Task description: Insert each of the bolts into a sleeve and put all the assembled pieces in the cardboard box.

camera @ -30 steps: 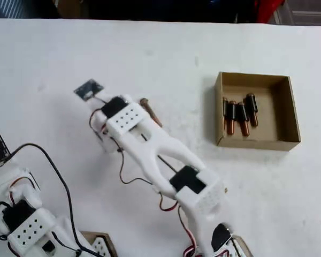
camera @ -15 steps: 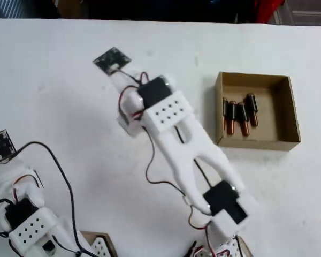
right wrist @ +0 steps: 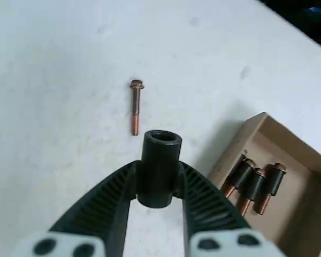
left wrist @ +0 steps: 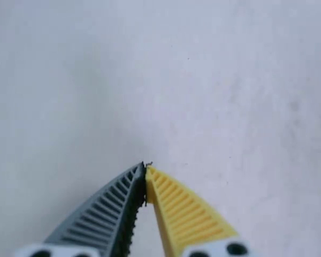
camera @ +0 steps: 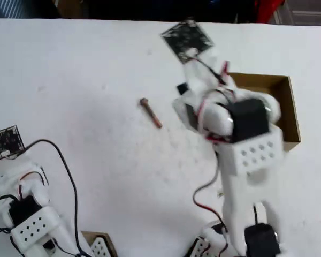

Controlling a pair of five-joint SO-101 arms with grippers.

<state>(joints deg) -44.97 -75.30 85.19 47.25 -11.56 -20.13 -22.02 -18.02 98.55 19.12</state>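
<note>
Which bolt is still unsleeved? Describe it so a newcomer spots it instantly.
Start at the open brown cardboard box on the white table. Left of it in the high view, out on the tabletop, lies one slim copper-coloured bolt. Unlike the sleeved bolts inside the box, it wears no black sleeve.

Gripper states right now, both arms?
Left gripper: shut, empty.
Right gripper: shut on the black sleeve.
</note>
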